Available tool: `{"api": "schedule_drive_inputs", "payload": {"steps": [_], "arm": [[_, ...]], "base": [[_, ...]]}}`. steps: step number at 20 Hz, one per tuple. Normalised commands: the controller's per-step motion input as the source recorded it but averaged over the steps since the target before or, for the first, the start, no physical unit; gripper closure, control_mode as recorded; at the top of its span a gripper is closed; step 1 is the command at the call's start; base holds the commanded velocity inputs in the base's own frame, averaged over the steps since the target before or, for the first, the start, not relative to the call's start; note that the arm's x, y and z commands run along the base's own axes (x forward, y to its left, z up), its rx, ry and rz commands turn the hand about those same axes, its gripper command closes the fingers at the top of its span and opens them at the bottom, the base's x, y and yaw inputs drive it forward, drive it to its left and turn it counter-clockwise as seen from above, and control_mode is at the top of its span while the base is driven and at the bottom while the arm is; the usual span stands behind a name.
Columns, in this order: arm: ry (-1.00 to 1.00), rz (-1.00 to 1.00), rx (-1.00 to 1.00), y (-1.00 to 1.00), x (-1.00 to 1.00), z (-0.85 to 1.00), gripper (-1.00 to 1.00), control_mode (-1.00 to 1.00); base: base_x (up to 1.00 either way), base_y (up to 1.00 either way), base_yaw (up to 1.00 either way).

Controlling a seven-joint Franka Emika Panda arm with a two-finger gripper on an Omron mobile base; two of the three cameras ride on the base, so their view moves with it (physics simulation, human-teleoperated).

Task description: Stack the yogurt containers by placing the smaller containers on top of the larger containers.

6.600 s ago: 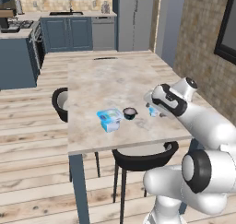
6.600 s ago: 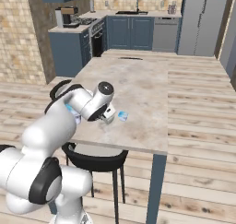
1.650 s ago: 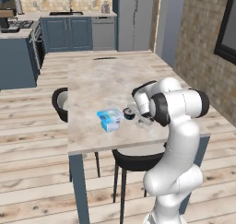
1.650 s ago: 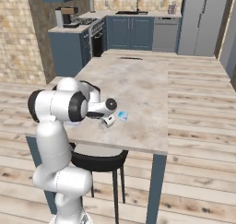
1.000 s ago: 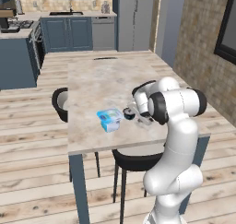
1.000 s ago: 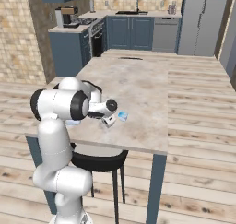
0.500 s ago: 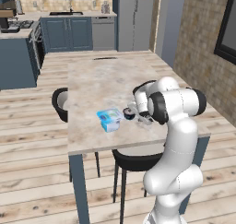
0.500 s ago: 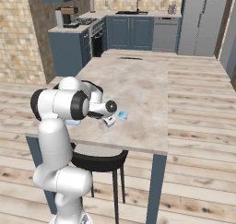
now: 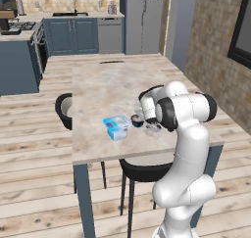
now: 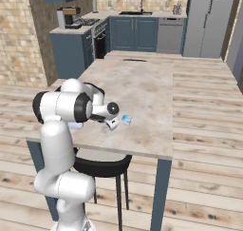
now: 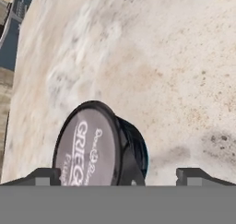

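Observation:
The dark round cup (image 11: 99,147) with its pale grey top stands on the table right in front of my hand. It sits between my open gripper's (image 11: 119,174) fingertips, closer to the left one (image 11: 44,174), and no contact shows. In the left base view this cup (image 9: 136,120) stands just right of the flat light-blue rectangular tub (image 9: 116,126), with my hand low beside it, on its right. The tiny light-blue cup (image 10: 126,119) stands on the table just beyond my hand. My arm hides part of the tub (image 10: 75,125) in the right base view.
All of it stands near the front edge of a long marble table (image 9: 108,83). A black chair (image 9: 64,106) stands at the table's left side and another (image 9: 142,171) is tucked under the front edge. Kitchen cabinets (image 9: 73,35) line the far wall.
Over several seconds the arm swung in from the right and tilted low beside the dark cup, on its right. In the last second the hand only crept a little closer. The jaws stayed open.

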Motion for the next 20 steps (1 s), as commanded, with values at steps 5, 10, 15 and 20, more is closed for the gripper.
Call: {"api": "schedule_drive_inputs", "payload": {"steps": [5,10,15,20], "arm": [[0.0,0.01,0.0,0.0,0.16,-0.17,-1.0,-1.0],[0.0,0.0,0.0,0.06,0.11,-0.16,1.0,-1.0],[-0.01,0.0,0.0,0.06,0.04,-0.16,1.0,-1.0],[-0.04,0.01,0.0,0.0,0.0,-0.13,1.0,-1.0]], "base": [[0.0,0.0,0.0],[0.0,0.0,0.0],[0.0,0.0,0.0],[0.0,0.0,0.0]]}}
